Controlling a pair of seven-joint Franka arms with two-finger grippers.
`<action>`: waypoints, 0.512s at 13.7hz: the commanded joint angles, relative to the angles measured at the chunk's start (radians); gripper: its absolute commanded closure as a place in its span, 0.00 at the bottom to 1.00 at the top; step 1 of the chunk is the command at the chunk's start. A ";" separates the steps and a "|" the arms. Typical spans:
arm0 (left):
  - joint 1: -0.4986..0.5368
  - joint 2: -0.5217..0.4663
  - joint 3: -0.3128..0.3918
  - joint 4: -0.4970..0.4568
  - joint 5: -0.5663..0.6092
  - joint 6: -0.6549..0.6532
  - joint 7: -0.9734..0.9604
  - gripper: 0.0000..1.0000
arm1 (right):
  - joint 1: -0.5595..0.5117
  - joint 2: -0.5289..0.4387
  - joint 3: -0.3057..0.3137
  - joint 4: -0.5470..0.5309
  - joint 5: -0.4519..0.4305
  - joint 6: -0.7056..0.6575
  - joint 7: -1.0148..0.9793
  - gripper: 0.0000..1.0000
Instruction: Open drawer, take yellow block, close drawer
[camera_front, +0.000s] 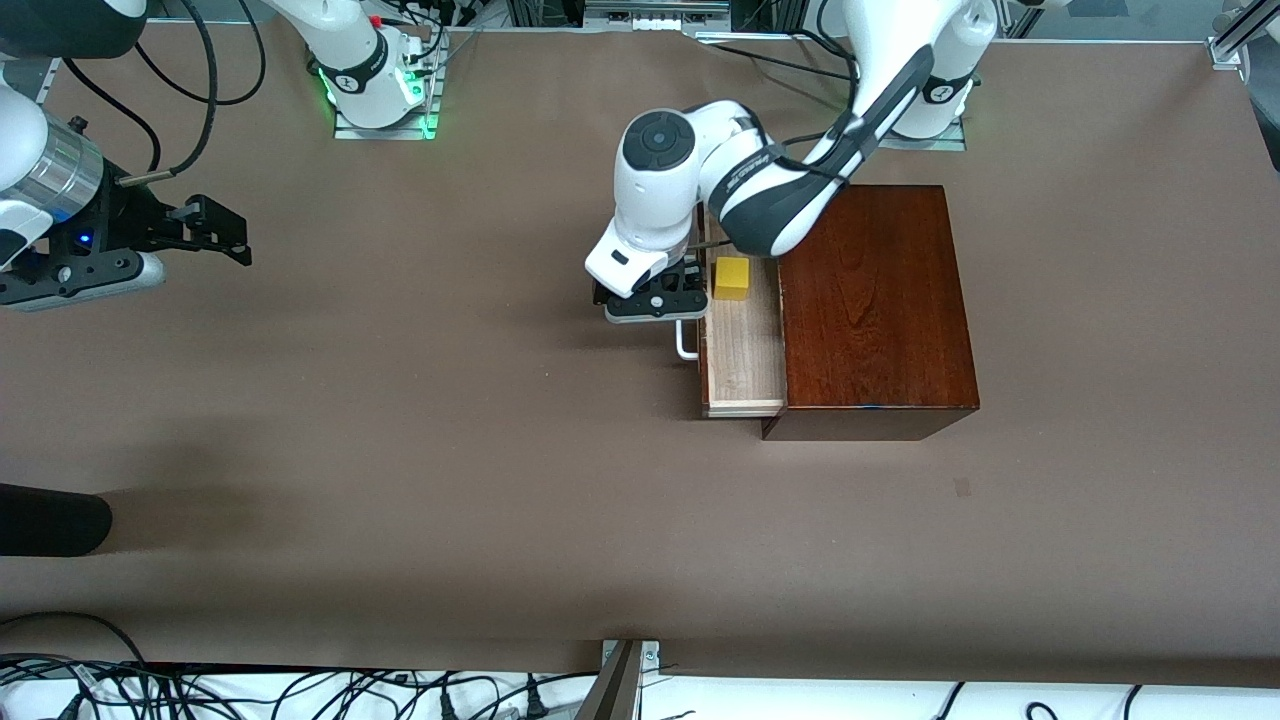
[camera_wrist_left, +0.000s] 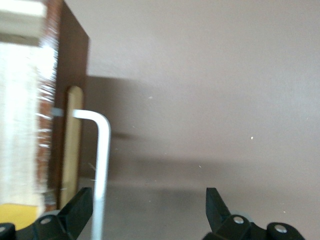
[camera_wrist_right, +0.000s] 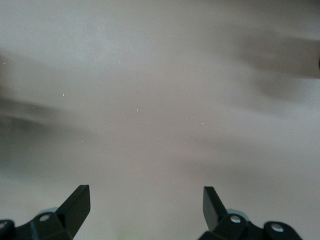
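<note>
Drawer (camera_front: 742, 350): pulled out of the box (camera_front: 875, 300).
Yellow block (camera_front: 732, 278): sits in the drawer, right beside the left hand (camera_front: 655, 300).
Left hand: wide, at the handle (camera_wrist_left: 102, 150), holding nothing.
Right hand (camera_front: 215, 232): wide, waits well apart.
Closer arm: left.

front: high, faces robots | wrists: close, downward | shared: drawer handle (camera_wrist_left: 102, 150)

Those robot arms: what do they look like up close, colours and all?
Both are glossy white with rounded joints. The left arm has dark grey panels, a round dark cap and a black cable. One base glows green. Both the left gripper and right gripper are black.
</note>
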 joint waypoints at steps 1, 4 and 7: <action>0.058 -0.116 -0.010 -0.013 -0.050 -0.123 0.041 0.00 | -0.002 0.002 0.000 0.007 -0.010 0.006 0.000 0.00; 0.162 -0.197 -0.007 0.022 -0.123 -0.277 0.276 0.00 | -0.002 0.003 0.000 0.007 -0.007 0.018 0.000 0.00; 0.265 -0.246 -0.005 0.092 -0.124 -0.454 0.449 0.00 | 0.009 0.009 0.016 0.008 0.003 0.044 0.000 0.00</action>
